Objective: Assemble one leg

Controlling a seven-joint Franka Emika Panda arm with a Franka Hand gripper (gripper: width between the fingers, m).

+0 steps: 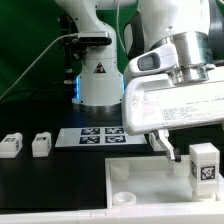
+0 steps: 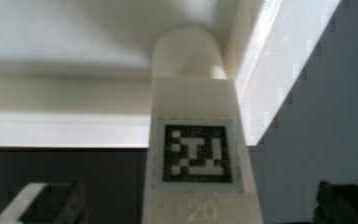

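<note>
Black tabletop (image 1: 60, 175), gripper (image 1: 166, 146) wide open (holding nothing) above upright leg (image 1: 204, 166) on white panel (image 1: 135, 178).

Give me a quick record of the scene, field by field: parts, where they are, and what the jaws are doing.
upright leg: stands on end at the white panel's corner, on the exterior view's right, tag showing
jaws: open, one on each side of the upright leg in the wrist view, not clamping it
white panel: lies flat at the front of the table
loose legs: two, and, side by side on the table at the exterior view's left
marker board: flat on the table, behind the panel
</note>
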